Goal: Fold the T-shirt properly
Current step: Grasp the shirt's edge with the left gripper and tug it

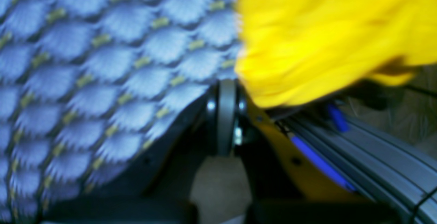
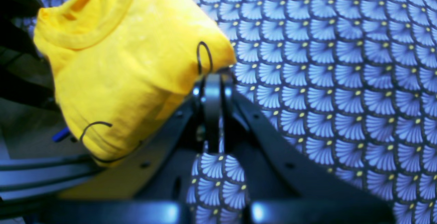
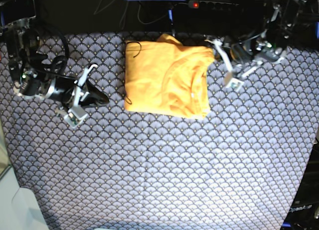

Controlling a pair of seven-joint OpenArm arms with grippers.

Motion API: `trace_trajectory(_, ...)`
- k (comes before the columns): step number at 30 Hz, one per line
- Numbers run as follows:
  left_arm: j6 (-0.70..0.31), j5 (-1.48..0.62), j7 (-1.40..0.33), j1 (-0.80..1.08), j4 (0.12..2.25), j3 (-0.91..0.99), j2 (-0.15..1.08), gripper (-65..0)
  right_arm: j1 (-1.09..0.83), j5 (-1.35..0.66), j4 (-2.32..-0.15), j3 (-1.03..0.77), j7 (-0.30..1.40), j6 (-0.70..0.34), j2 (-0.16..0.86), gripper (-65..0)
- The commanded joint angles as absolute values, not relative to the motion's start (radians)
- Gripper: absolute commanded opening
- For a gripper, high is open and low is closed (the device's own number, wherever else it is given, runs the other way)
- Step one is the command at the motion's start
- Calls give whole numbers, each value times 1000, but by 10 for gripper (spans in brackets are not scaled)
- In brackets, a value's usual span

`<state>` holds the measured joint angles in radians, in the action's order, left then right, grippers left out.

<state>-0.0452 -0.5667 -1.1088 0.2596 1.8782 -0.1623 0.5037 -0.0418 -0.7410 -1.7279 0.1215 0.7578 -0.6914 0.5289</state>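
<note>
The orange-yellow T-shirt (image 3: 167, 80) lies folded into a compact rectangle at the back middle of the patterned cloth. In the base view my left gripper (image 3: 213, 43) is at the shirt's far right corner, jaws shut. The blurred left wrist view has the T-shirt (image 1: 324, 39) bunched just right of the shut left gripper (image 1: 227, 87), and I see no cloth between the jaws. My right gripper (image 3: 102, 99) is held shut well above the cloth, a short gap left of the shirt. In the right wrist view the T-shirt (image 2: 129, 63) lies ahead and left of the shut right gripper (image 2: 212, 80).
A navy cloth with a white fan-scale pattern (image 3: 159, 165) covers the whole table. A black power strip with a red light (image 3: 194, 4) and cables sit behind the back edge. A grey rail with blue strips (image 1: 358, 155) runs beside the table past the shirt.
</note>
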Motion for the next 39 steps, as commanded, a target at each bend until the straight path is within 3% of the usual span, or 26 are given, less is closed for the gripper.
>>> trace_trajectory(1, -38, -570, -1098, 239, 1891, -177, 518, -650, -27, -760, -1744, 113, 737, -698, 542, -650)
trace_trajectory(17, -47, -366, -1087, 120, 1670, -311, 372, -650, -28, -760, -1744, 113, 739, -698, 544, -650)
trace_trajectory(28, -39, -318, -1087, 59, 1662, -309, 317, -650, -30, -760, -1744, 113, 739, -698, 547, -650)
trace_trajectory(39, -39, -312, -1087, -42, 1653, -151, 228, -650, -48, -759, -1741, 120, 736, -698, 544, -650)
